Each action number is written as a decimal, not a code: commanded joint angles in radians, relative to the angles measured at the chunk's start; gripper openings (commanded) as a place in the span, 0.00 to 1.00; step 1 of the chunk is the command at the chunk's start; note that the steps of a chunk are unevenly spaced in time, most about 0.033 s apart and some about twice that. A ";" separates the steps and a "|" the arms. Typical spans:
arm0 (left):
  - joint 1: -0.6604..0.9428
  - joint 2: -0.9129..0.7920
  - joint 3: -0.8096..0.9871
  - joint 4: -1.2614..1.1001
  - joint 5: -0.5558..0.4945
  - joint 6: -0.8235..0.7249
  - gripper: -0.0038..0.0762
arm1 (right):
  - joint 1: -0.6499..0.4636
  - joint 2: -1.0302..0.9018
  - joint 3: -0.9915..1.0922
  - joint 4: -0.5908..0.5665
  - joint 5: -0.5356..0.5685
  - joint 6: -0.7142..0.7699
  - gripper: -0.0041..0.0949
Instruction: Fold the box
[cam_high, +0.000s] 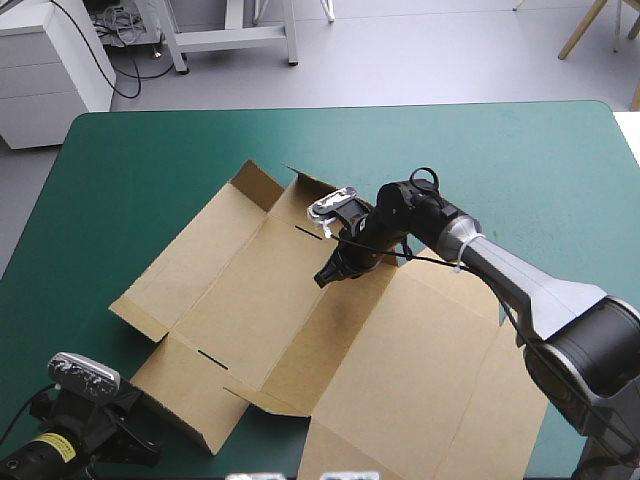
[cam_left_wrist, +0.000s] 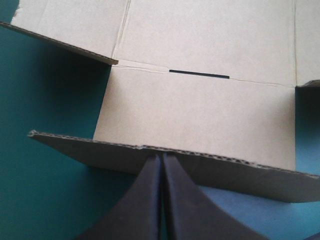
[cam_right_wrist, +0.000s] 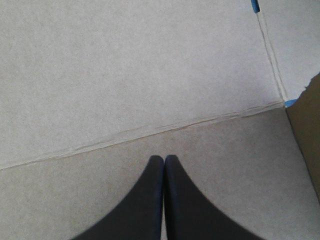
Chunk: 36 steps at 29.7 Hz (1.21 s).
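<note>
L gripper (cam_left_wrist: 161, 159) sits at the table's near-left corner. Its black fingers are pressed together w/ nothing between. The tips are right at the raised edge of the near flap (cam_left_wrist: 240, 177), which cuts across them; contact unclear. Beyond, the brown box (cam_high: 250, 300) lies mid-table on the teal-green cover (cam_high: 130, 170), mostly flat, w/ a narrow slot (cam_left_wrist: 199, 75) on a fold. R arm (cam_high: 520, 280) reaches over the box's right panels. R gripper (cam_right_wrist: 164, 159) is also pinched to a point, empty, tips on the board just short of a crease (cam_right_wrist: 150, 132). Far flaps (cam_high: 255, 185) tilt up.
</note>
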 joint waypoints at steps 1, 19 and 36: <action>0.000 0.014 -0.021 -0.004 -0.054 0.002 0.04 | 0.001 -0.051 -0.033 0.022 -0.018 0.007 0.02; 0.000 0.014 -0.021 -0.004 -0.051 -0.001 0.04 | -0.003 -0.159 -0.085 -0.147 0.111 0.118 0.02; 0.000 0.014 -0.021 -0.006 -0.051 0.002 0.04 | -0.221 -0.358 -0.153 -0.206 0.272 0.137 0.02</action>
